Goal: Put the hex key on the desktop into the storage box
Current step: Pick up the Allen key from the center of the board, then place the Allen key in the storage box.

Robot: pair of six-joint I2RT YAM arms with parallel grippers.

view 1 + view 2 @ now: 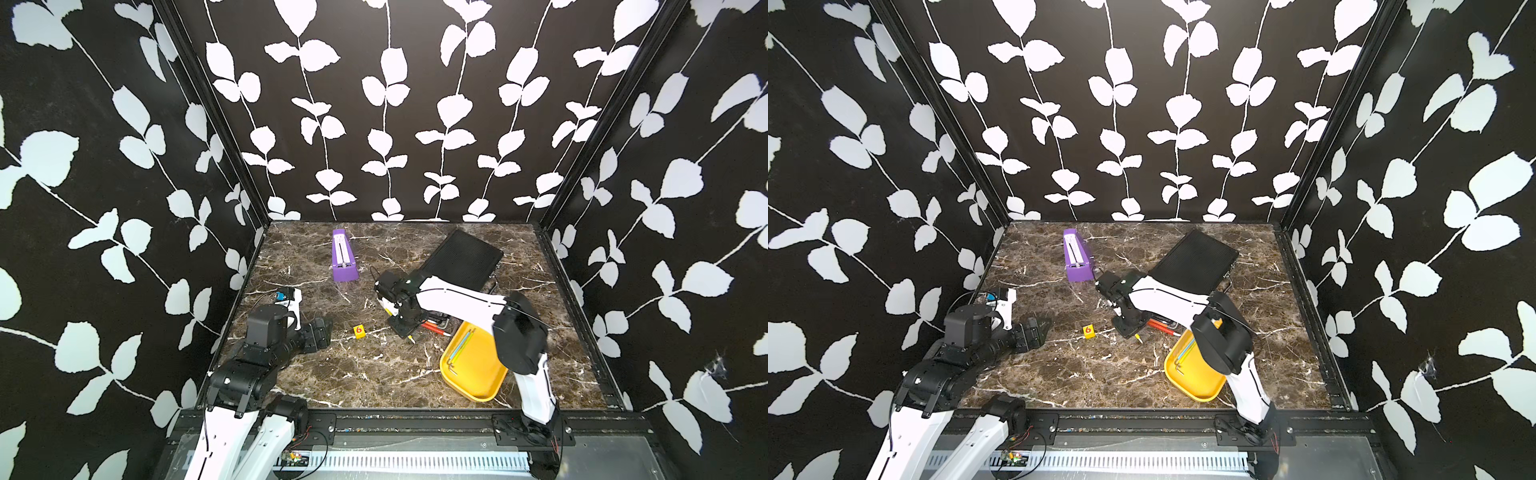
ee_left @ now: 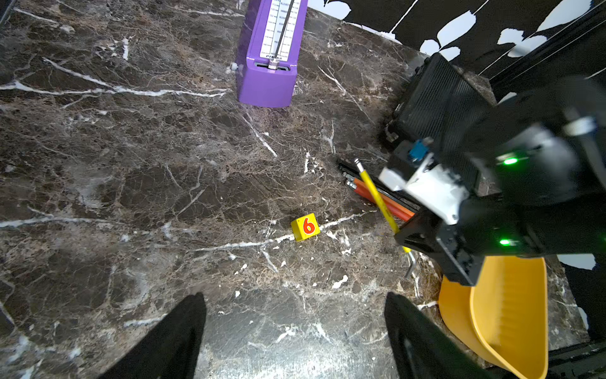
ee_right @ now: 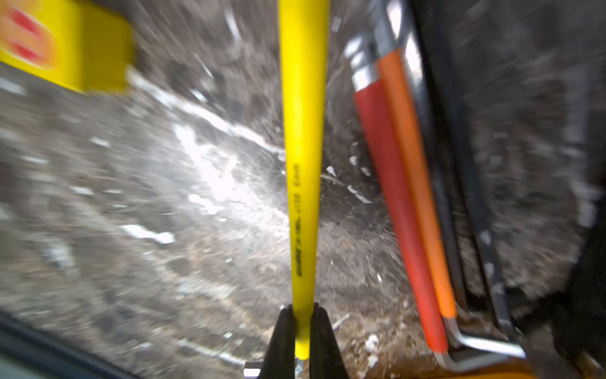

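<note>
R claw (image 3: 302,313) is clamped on the yellow hex key (image 3: 301,164), fingers pinching the sleeve close to its bent end. The long arm sticks straight out ahead of the claw, and in the L wrist view the short bare-metal leg hangs just under the fingers. There the long arm crosses over the other keys and looks lifted clear of them; can't tell if any part touches the counter (image 1: 374,374). Just beside the R claw, on the counter, a red hex key (image 3: 393,197) & an orange hex key (image 3: 418,183) lie side by side, touching, w/ darker keys (image 3: 455,203) on their far side from the claw. The yellow storage box (image 1: 478,386) lies near the R claw, back toward that arm's base, partly hidden by the forearm. It holds two thin hex keys (image 1: 461,347), side by side. A yellow "6" cube (image 2: 305,227) sits btwn the R claw and the L claw (image 2: 295,328). L claw is spread wide, holding nothing, well apart from the yellow key. A purple metronome (image 2: 267,65) sits well ahead of the L claw. A black ribbed case (image 1: 461,257) lies beyond the R claw.
</note>
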